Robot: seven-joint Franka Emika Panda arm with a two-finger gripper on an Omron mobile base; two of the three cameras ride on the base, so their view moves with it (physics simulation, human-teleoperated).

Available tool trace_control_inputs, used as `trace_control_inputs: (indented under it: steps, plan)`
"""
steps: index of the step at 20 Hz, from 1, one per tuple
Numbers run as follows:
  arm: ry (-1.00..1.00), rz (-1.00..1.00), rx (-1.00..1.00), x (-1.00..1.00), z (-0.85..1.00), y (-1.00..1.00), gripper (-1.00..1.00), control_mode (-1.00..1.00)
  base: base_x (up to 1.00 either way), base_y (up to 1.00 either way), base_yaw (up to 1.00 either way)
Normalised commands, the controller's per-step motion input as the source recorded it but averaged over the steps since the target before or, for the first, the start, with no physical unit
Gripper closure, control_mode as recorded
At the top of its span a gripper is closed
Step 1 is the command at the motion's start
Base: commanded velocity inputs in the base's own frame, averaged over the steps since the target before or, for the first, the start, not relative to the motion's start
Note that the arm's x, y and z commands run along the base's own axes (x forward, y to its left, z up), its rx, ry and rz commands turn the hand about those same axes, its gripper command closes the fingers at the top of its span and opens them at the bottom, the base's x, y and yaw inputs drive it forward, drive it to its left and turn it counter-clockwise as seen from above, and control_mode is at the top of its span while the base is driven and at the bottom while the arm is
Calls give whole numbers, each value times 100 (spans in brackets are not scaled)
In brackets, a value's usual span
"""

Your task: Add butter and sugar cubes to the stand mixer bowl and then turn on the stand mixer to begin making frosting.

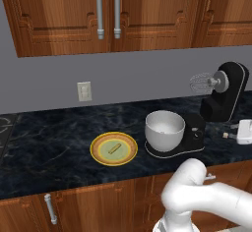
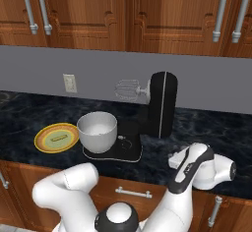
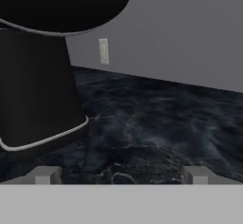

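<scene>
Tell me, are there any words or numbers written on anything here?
No text to read anywhere.
Mixer: plain black, no brand or label showing.
Bowl: plain white.
Plate: only colored rings, no writing.
Wall outlet: blank.
Cabinets: carved wood, no signs.

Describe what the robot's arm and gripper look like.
The glossy white arm has rounded, bulbous segments with dark joints, a black cap at the base and a black stripe along one link. The two-finger gripper shows two small, grey, blocky fingertips. No cables visible.
</scene>
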Motion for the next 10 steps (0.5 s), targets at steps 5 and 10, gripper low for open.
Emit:
trace_control_inputs:
  steps: [5,10]
  plan:
    - [0,0,0,37,-32,-21,-100,-100,0,0,0]
    - [0,0,0,22,-34,-16,-100,-100,0,0,0]
